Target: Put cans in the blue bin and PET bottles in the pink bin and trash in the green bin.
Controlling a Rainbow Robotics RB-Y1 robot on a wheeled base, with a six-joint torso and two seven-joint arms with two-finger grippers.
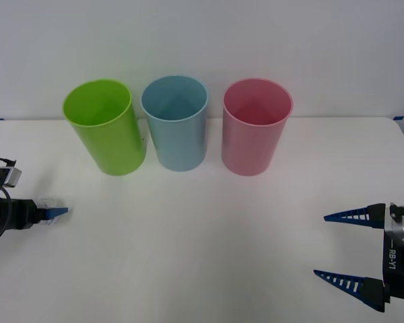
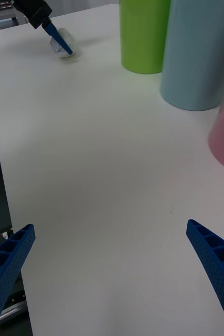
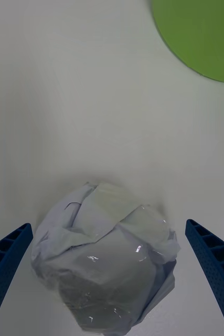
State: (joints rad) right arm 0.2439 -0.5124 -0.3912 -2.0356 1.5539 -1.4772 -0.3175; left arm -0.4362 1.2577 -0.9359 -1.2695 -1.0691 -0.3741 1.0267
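The trash [image 3: 104, 257], a crumpled white paper ball, lies on the table at the far left. My left gripper [image 3: 107, 224] is open, with one blue finger on each side of the ball. In the front view the left gripper [image 1: 56, 212] is low at the table's left edge by the trash [image 1: 47, 202]. The green bin [image 1: 106, 128], the blue bin [image 1: 177, 124] and the pink bin [image 1: 254, 128] stand upright in a row at the back. My right gripper [image 1: 321, 245] hangs open and empty at the near right. Cans and PET bottles are out of view.
The white table [image 1: 202, 229] is bare between the bins and the grippers. A white wall rises behind the bins. In the right wrist view, the left gripper [image 2: 59, 38] and the trash [image 2: 66, 47] are far off, beyond the green bin [image 2: 143, 37].
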